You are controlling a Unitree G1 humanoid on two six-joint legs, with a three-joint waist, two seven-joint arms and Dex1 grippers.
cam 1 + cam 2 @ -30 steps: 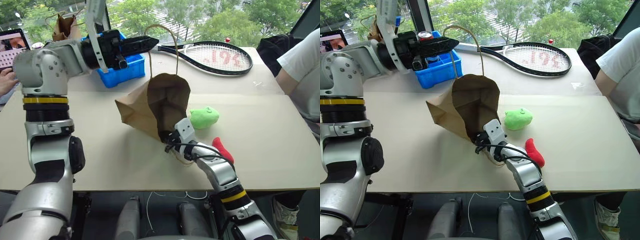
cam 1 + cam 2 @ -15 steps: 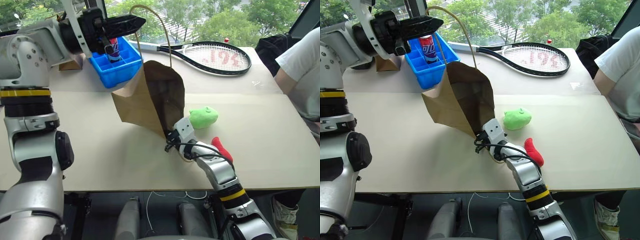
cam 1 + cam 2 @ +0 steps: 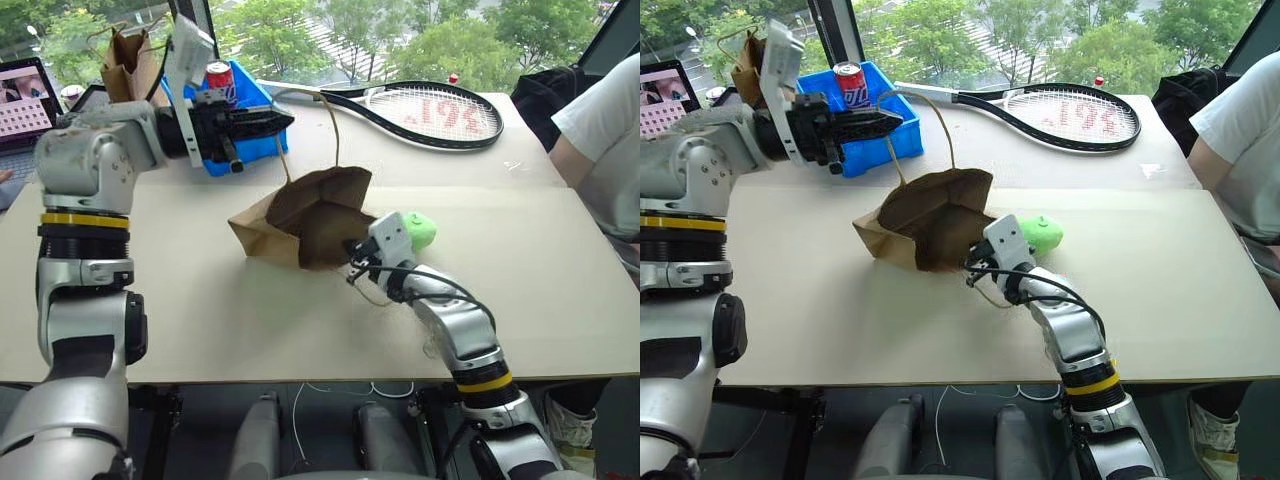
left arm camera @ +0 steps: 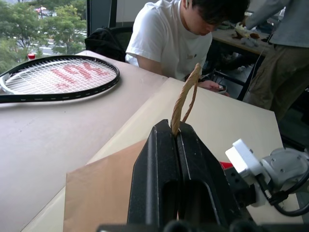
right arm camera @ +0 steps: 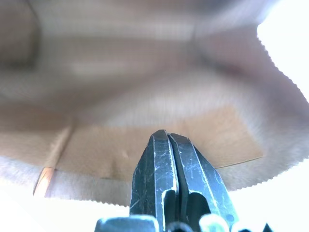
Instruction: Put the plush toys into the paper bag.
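Bag (image 3: 300, 215) lying mid-bench, mouth toward right edge. Left gripper (image 4: 177, 133) clamped on bag's twine handle (image 4: 185, 99), held above. Right gripper (image 5: 166, 140) closed, empty, tips at bag mouth. Green toy (image 3: 420, 229) beside mouth, on bench.

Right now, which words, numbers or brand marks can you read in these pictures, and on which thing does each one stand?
Red painted mark on the strings of the tennis racket: cannot be read as sure letters or digits.
Red and blue soda can in the blue bin: has print, too small to read.
Laptop screen at the table's far left corner: shows pictures, text too small to read.
Paper bag: no print seen.
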